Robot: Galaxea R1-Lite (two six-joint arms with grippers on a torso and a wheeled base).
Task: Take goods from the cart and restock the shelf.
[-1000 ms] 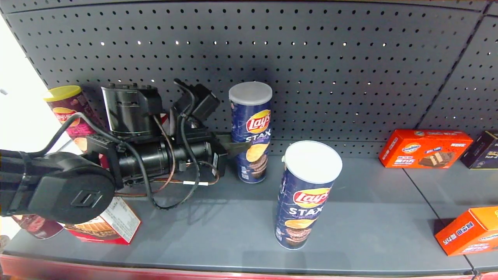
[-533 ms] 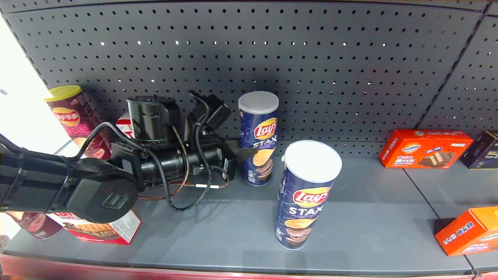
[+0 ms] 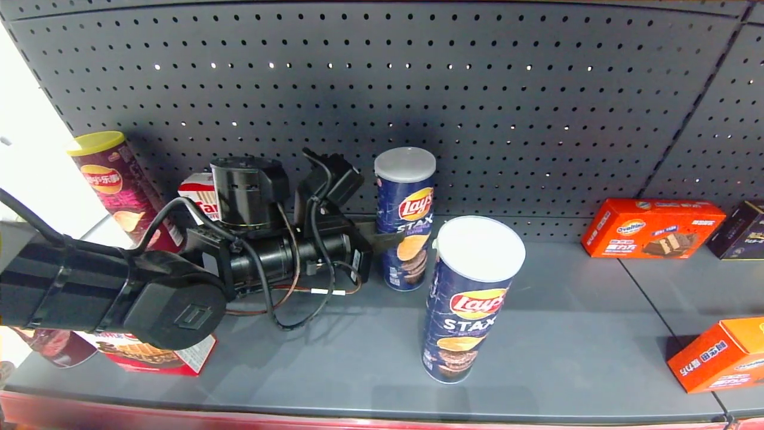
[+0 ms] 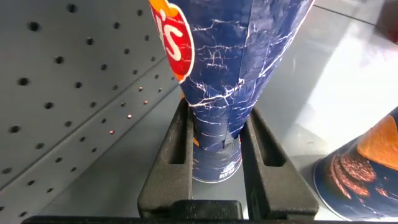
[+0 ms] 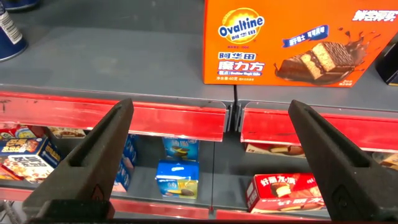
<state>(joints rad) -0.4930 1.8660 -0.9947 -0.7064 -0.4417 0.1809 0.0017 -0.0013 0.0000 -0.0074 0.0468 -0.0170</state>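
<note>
Standing on shelf [image 3: 567, 334]: two blue cans [image 3: 468, 298]; left claw [image 4: 217, 134] clasps rear can [image 3: 409, 203]; right claw [image 5: 211, 112] spread.

Left arm [image 3: 77, 286] matte blk, round joint cap [image 3: 179, 310] w/ rect. emblem, loose blk cables [image 3: 280, 325]; right gripper [image 5: 211, 104] blk, wedge-shaped.

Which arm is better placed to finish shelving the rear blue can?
Left. The left gripper has its jaws around the rear blue can by the pegboard; the right gripper is open, empty, facing the orange box.
</note>
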